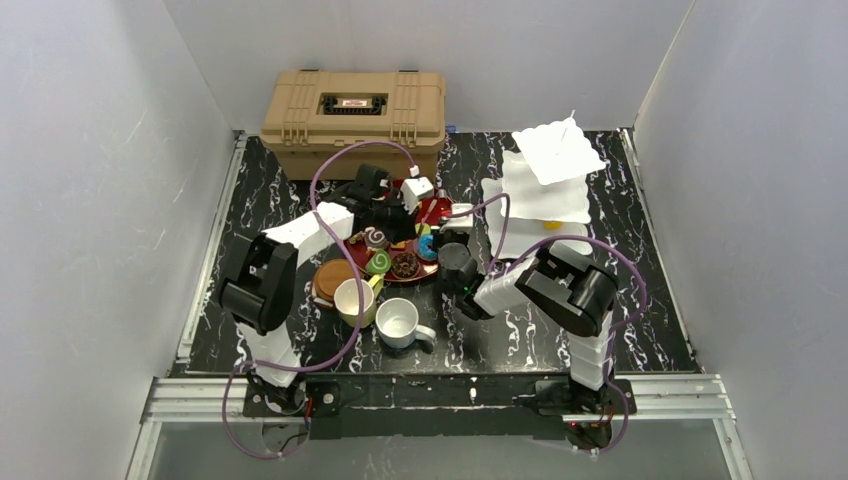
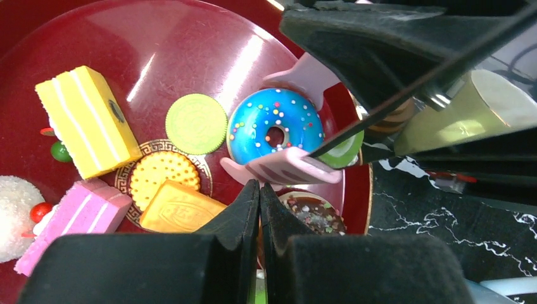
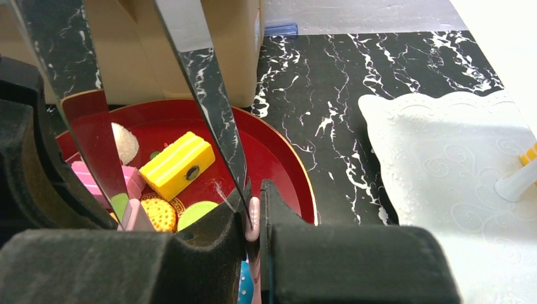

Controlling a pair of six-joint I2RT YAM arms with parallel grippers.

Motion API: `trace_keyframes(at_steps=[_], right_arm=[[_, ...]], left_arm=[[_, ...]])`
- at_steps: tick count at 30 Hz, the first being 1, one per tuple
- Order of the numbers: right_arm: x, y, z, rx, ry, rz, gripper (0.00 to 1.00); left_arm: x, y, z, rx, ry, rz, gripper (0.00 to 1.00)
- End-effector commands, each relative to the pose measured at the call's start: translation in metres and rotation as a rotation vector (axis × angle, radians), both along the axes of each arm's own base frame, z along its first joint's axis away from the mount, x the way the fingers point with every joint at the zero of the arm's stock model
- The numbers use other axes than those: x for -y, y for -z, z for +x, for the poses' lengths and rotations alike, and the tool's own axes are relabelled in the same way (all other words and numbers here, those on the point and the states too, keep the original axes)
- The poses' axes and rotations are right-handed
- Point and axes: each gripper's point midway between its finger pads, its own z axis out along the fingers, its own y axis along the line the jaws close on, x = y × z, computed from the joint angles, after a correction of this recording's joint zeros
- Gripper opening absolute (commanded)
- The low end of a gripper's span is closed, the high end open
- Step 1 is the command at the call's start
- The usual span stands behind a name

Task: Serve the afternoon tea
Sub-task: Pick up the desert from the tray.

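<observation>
The left end effector (image 2: 259, 190) is sitting nearest the lens, its fingers pressed together on nothing, hanging low over the red plate (image 2: 158, 38) and just beside the tongs (image 2: 285, 170). The right end effector (image 3: 253, 212) is gripping the tongs, whose pink tips are straddling the blue donut (image 2: 275, 130). The blue donut is lying flat on the plate between a green cookie (image 2: 196, 123) and the rim, with a chocolate donut (image 2: 313, 215) close by. The blue donut is looking smooth and round, so an off-centre squeeze is likely to be popping it sideways, perhaps over the rim onto the worktop (image 1: 650, 300). The thin metal arms may be twisting in the grip under load. The idle left fingers are crowding the lower tip, so a lift drifting their way is risking a knock that shakes the blue donut loose. The white stand (image 1: 545, 195) is standing well apart from the plate, and a weak pinch would be failing over that carry.
</observation>
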Motion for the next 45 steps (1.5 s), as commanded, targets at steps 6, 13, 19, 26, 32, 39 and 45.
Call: trace_keyframes(at_steps=[6, 13, 19, 26, 32, 39, 45], right_arm=[[-0.010, 0.018, -0.005, -0.044, -0.080, -0.010, 0.08], [-0.020, -0.005, -0.004, -0.012, -0.123, 0.006, 0.08], [-0.017, -0.016, 0.002, -0.001, -0.094, -0.056, 0.08], [-0.006, -0.006, 0.003, -0.017, -0.073, -0.076, 0.08], [-0.005, -0.001, 0.003, -0.025, -0.065, -0.070, 0.07], [-0.003, 0.001, 0.002, -0.028, -0.058, -0.067, 0.07], [-0.001, 0.002, 0.001, -0.033, -0.054, -0.048, 0.07]], left_arm=[[0.025, -0.038, 0.013, 0.056, 0.039, -0.073, 0.00], [0.034, -0.053, 0.011, 0.068, 0.052, -0.101, 0.00], [0.034, -0.066, 0.007, 0.059, 0.042, -0.117, 0.00], [-0.046, -0.037, 0.015, 0.070, -0.097, 0.086, 0.00], [-0.054, -0.044, -0.011, 0.027, -0.022, 0.032, 0.00], [-0.022, -0.036, -0.036, -0.033, 0.064, -0.007, 0.00], [-0.010, -0.026, -0.020, -0.022, 0.028, 0.000, 0.00]])
